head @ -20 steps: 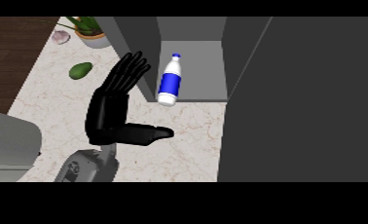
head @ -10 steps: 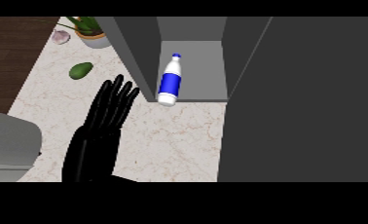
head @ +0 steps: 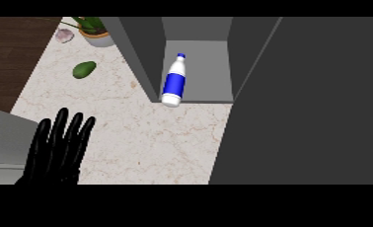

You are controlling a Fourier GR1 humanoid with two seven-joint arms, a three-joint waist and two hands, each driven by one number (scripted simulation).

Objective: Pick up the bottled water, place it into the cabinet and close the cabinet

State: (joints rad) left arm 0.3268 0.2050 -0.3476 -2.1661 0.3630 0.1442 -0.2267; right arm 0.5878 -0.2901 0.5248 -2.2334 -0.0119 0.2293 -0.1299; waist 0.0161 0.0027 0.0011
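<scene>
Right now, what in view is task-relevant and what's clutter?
Job:
- water bottle, lying in the cabinet
- cabinet, open
- cabinet door, swung out at right
- left hand, open, low at left

Lying about:
- avocado on the counter
- potted plant
- small pinkish object, unclear what

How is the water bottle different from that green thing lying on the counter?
The bottled water is long, white and blue with a blue cap; the green fruit is a short, plain green oval. The bottle sits in the open cabinet; the fruit lies out on the counter. No hand touches either.
</scene>
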